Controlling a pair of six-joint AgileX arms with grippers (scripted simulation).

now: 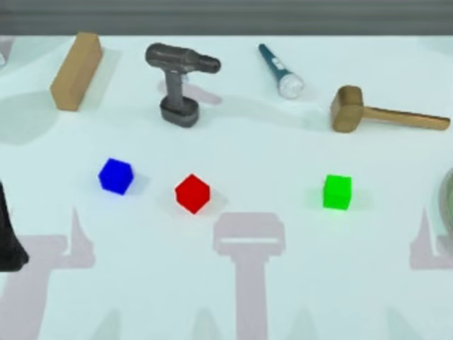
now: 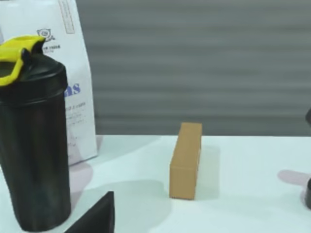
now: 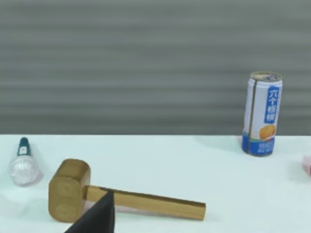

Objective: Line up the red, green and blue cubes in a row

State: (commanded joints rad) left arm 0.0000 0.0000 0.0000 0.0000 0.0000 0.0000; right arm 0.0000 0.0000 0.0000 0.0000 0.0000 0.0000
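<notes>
A pale white table [image 1: 283,297] stands before a grey slatted wall [image 2: 194,63]. The blue cube [image 1: 115,176] sits at nine o'clock, the red cube [image 1: 192,193] just beside it near centre, and the green cube [image 1: 337,192] well apart at three o'clock. Neither gripper's opening can be told; neither touches a cube.

Left arm [image 1: 10,237] low at table's left edge.

i see a pale white table [image 1: 297,283] under soft light, with faint grey shadows on it. behind the table stands a grey wall [image 3: 146,63] with horizontal ribs.
</notes>
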